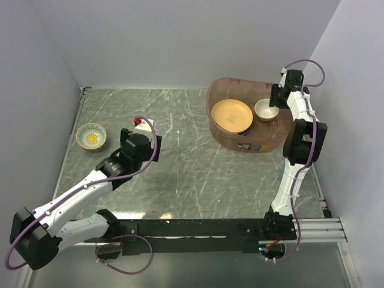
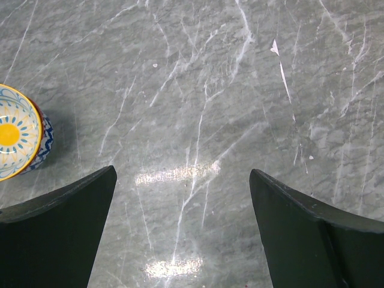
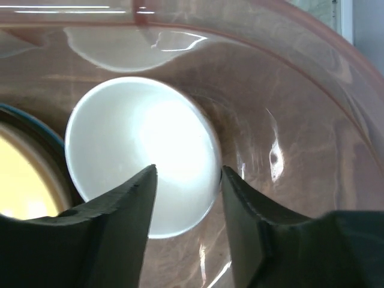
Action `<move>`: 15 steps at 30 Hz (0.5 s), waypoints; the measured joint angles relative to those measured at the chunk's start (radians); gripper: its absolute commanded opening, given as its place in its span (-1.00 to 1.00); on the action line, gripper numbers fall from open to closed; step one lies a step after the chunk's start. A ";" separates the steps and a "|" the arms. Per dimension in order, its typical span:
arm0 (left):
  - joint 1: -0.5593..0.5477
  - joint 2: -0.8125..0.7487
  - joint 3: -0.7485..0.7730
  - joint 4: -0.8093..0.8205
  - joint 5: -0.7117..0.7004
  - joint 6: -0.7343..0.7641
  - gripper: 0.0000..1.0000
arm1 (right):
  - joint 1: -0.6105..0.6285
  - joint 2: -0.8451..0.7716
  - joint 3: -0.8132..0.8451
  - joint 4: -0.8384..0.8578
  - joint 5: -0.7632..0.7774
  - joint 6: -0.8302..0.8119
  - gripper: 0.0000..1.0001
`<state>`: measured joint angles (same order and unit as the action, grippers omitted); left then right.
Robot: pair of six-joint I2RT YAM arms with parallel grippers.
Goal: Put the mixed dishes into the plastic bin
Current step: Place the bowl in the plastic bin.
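Parted right fingers (image 3: 108, 234) needed a straight lift off the bowl (image 3: 138, 138) in the bin (image 3: 300, 150); left fingers (image 2: 60, 228) hung spread.

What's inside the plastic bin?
A yellow-orange plate and a small cream bowl sit inside the plastic bin. A dark edge shows under the plate; the rest is covered.

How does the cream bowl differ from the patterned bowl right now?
The cream bowl sits inside the bin; the patterned bowl stands on the table. The cream bowl is plain inside; the patterned bowl has a yellow centre and blue markings. The open right tool is over the cream bowl; the open left tool is off to the patterned bowl's side. Both are upright.
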<state>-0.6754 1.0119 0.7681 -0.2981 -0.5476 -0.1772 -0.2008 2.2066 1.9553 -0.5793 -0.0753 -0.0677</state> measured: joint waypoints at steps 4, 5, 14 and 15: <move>0.000 -0.005 0.000 0.000 0.000 0.000 0.99 | 0.000 -0.042 -0.010 0.005 -0.016 0.000 0.31; 0.000 -0.008 0.000 0.000 0.000 0.000 0.99 | 0.000 -0.054 -0.013 0.006 -0.019 0.000 0.36; 0.000 -0.047 0.000 0.000 0.001 0.000 0.99 | 0.000 -0.154 -0.080 0.013 -0.081 -0.027 0.59; 0.000 -0.051 0.000 0.000 0.001 0.000 0.99 | 0.000 -0.175 -0.094 0.007 -0.103 -0.035 0.59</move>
<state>-0.6750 0.9604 0.7681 -0.2977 -0.5468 -0.1776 -0.2008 2.0312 1.8614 -0.5720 -0.1787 -0.1032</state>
